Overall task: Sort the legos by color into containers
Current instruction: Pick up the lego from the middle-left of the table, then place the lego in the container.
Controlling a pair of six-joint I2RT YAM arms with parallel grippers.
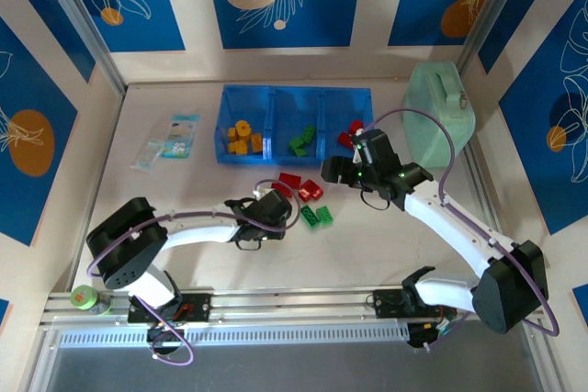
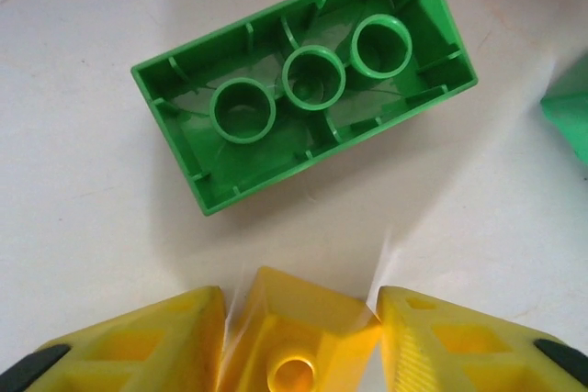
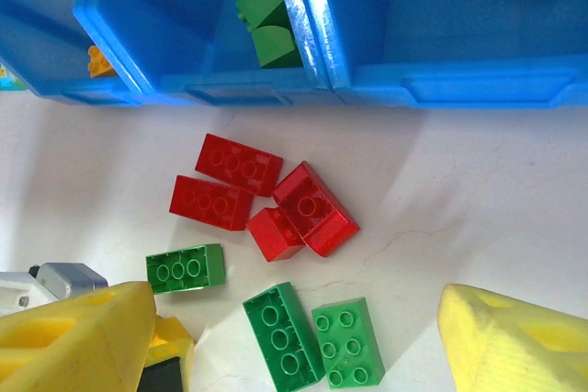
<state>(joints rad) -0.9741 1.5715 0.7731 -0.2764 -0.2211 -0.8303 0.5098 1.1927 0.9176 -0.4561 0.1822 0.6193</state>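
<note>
Top view: high behind arms (image 1: 197, 229), looking down. Wrist views: close, downward, sharing green legos (image 2: 303, 89).

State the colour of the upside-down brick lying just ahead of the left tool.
Green. The upside-down brick shows best in the left wrist view.

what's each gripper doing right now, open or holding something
left gripper: closing on a yellow lego
right gripper: open, holding nothing
</note>
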